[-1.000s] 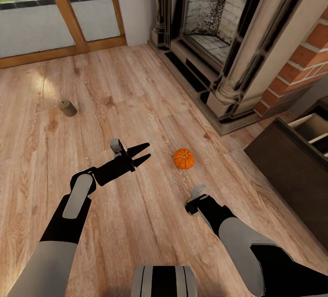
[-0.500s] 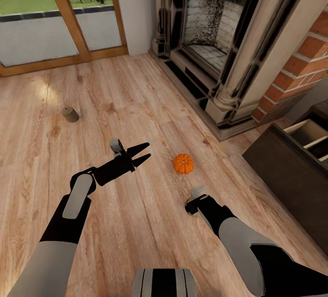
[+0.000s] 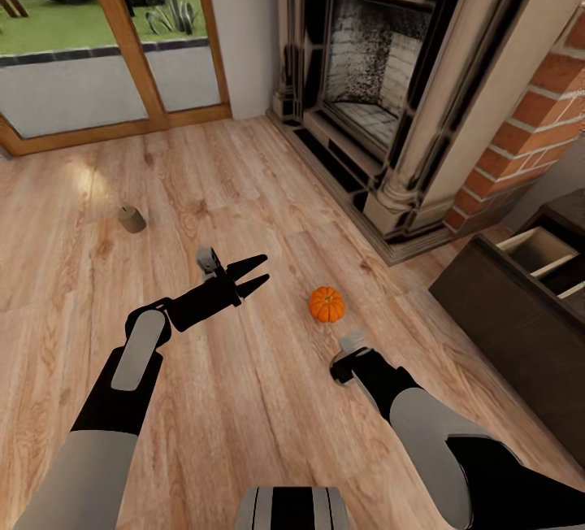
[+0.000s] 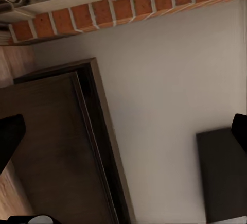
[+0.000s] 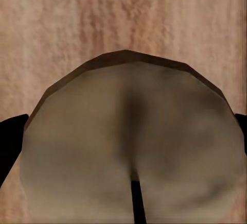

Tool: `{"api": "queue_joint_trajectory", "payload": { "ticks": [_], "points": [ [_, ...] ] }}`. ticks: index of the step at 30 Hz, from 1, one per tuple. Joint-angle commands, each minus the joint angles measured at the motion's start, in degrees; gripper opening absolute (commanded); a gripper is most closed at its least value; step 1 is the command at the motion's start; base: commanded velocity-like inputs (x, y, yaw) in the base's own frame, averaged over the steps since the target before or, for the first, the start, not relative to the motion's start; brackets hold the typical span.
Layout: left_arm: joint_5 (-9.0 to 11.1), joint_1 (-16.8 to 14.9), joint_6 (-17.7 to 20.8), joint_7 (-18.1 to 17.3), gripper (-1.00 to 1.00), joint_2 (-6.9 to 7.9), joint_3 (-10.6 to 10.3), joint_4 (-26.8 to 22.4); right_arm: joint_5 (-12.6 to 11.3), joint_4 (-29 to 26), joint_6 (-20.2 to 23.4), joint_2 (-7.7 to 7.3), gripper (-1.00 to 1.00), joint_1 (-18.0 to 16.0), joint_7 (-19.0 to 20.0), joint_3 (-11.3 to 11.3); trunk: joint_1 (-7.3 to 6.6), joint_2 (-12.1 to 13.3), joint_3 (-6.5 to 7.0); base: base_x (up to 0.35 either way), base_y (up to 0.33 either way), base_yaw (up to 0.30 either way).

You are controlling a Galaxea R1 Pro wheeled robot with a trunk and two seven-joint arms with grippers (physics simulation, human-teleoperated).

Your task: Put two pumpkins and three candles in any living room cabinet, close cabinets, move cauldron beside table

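One stubby pale grey-cream wax candle is sitting clamped across its round sides in my right claw, feeling light, stiff and slightly slippery, while my left claw is hanging open.

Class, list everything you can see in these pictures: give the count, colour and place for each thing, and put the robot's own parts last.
pumpkin: one, orange, on the floor ahead of the right arm
candle on floor: one, grey-cream, far left
held candle: one, grey-cream, between the right tool's fingers
cabinet: one, dark brown, right, drawer open with tan interior
fireplace: one, stone with brick beside it, upper right
glass door: wood-framed, upper left
floor: light wood planks
left tool: black, open, empty
right tool: black, shut on a candle
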Motion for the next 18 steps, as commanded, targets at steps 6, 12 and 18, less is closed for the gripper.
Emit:
{"api": "queue_joint_trajectory", "payload": {
  "ticks": [6, 12, 18],
  "points": [
    [-0.1, 0.0, 0.1, 0.1, 1.00, -0.01, 0.0, -0.3, 0.1, 0.0, 0.5, -0.06, -1.00, 0.0, 0.1, 0.0, -0.15, 0.1, 1.33, 0.000, 0.000, 0.000],
    [-0.1, 0.0, 0.3, 0.1, 1.00, 0.03, 0.0, -1.8, -0.1, -2.4, 10.4, -0.11, -1.00, -0.1, 0.3, 0.0, -0.30, 0.2, 2.66, 0.000, 0.000, 0.000],
    [-0.1, -0.1, 0.5, 0.1, 1.00, 1.39, 0.1, -3.1, -0.4, -11.4, 19.2, -0.09, -1.00, -0.1, 1.1, 0.0, -0.46, 0.2, 3.99, 0.000, 0.000, 0.000]
  ]
}}
